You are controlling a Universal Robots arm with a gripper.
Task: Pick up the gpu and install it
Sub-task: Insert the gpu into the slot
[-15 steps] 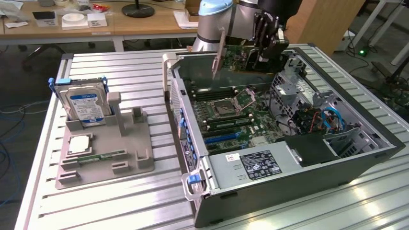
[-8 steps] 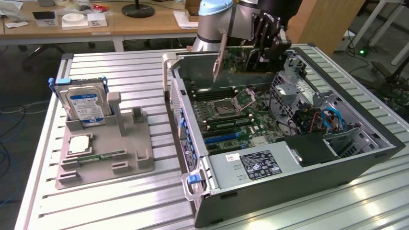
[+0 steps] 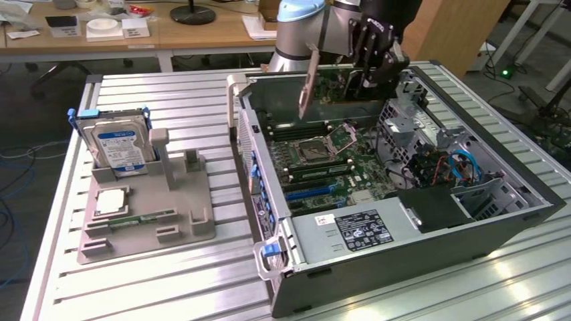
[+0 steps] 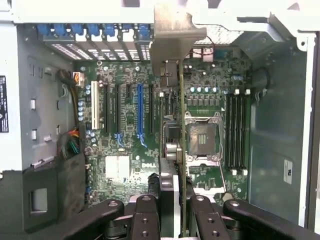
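Observation:
The gpu [image 3: 339,85] hangs on edge above the far end of the open computer case [image 3: 392,234], over the motherboard [image 3: 325,164], with its silver bracket [image 3: 309,80] pointing down toward the exterior view's left. My gripper [image 3: 375,57] is shut on the card's upper edge. In the wrist view the gpu [image 4: 180,125] appears edge-on, its bracket [image 4: 171,35] at the far end, and my gripper [image 4: 172,212] clamps it between two black fingers [image 4: 145,215]. The card floats above the board between the blue expansion slot [image 4: 140,110] and the CPU socket [image 4: 202,140], not seated.
A grey parts holder [image 3: 147,214] on the slatted table carries a silver hard drive [image 3: 120,147], a chip [image 3: 109,200] and a narrow memory stick [image 3: 134,219]. The case's drive cage and cables [image 3: 446,167] stand at the exterior view's right. Desks and a robot base lie behind.

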